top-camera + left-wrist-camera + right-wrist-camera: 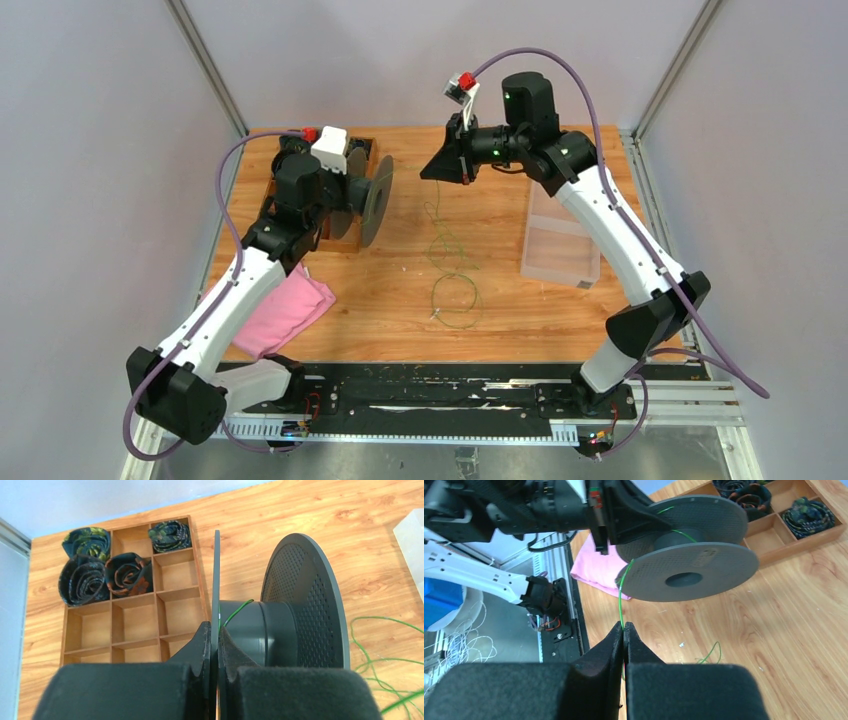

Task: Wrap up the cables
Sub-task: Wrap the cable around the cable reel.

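Note:
My left gripper (215,630) is shut on one flange of a dark grey spool (305,605), held up with its axis level; in the top view the spool (376,200) hangs over the table's left half. A thin green cable (237,611) crosses the spool's hub. My right gripper (624,628) is shut on the green cable (623,592), which runs up from its tips to the spool (694,555). In the top view the right gripper (447,160) is raised at the back centre, and the slack cable (452,285) lies in loose loops on the table below it.
A wooden divided tray (130,615) with rolled dark ties stands behind the spool at the back left. A pink cloth (285,312) lies at the front left. A clear plastic bin (558,245) sits at the right under the right arm.

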Action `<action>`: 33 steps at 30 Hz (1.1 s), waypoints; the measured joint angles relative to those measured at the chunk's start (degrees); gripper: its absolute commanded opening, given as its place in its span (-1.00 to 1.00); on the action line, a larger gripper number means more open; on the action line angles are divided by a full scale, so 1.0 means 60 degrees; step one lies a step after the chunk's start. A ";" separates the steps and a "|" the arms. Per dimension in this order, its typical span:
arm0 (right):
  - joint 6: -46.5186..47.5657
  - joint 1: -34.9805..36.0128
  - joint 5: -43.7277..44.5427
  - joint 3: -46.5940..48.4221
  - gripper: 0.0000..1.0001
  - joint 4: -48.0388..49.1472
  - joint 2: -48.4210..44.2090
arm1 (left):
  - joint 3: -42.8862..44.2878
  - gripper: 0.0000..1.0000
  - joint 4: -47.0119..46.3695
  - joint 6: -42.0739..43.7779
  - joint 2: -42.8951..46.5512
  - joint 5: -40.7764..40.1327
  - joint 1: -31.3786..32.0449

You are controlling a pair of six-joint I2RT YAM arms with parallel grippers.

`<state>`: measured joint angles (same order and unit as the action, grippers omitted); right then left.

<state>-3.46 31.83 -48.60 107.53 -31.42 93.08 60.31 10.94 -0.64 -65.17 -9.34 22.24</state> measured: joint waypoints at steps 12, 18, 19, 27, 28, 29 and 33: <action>0.0138 -0.0255 0.1413 0.1045 -0.99 -0.0229 0.0798 | 0.0000 -0.99 0.0805 -0.0248 0.0164 -0.0080 0.0583; 0.0481 -0.0328 0.2226 0.1883 -0.99 -0.0299 0.1198 | 0.0000 -0.99 0.0885 -0.0259 0.0444 -0.0219 0.0601; 0.0528 -0.0328 0.2331 0.1989 -0.99 -0.0310 0.1275 | 0.0000 -0.99 0.0903 -0.0270 0.0463 -0.0211 0.0612; 0.0845 -0.0346 0.3034 0.2914 -0.99 -0.0321 0.2503 | 0.0000 -0.99 0.0984 -0.0423 0.0561 -0.0040 0.0630; 0.0882 -0.0372 0.3104 0.2929 -0.99 -0.0324 0.2626 | 0.0000 -0.99 0.0991 -0.0444 0.0594 -0.0022 0.0630; 0.0933 -0.0397 0.3195 0.2929 -0.99 -0.0328 0.2747 | 0.0000 -0.99 0.0998 -0.0470 0.0645 -0.0007 0.0630; 0.1060 -0.0630 0.3442 0.2947 -0.99 -0.0321 0.3162 | 0.0000 -0.99 0.1013 -0.0557 0.0841 0.0131 0.0630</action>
<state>2.90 28.05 -27.94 125.21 -33.34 112.05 60.31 17.02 -3.99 -60.12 -8.56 26.02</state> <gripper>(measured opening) 0.009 0.042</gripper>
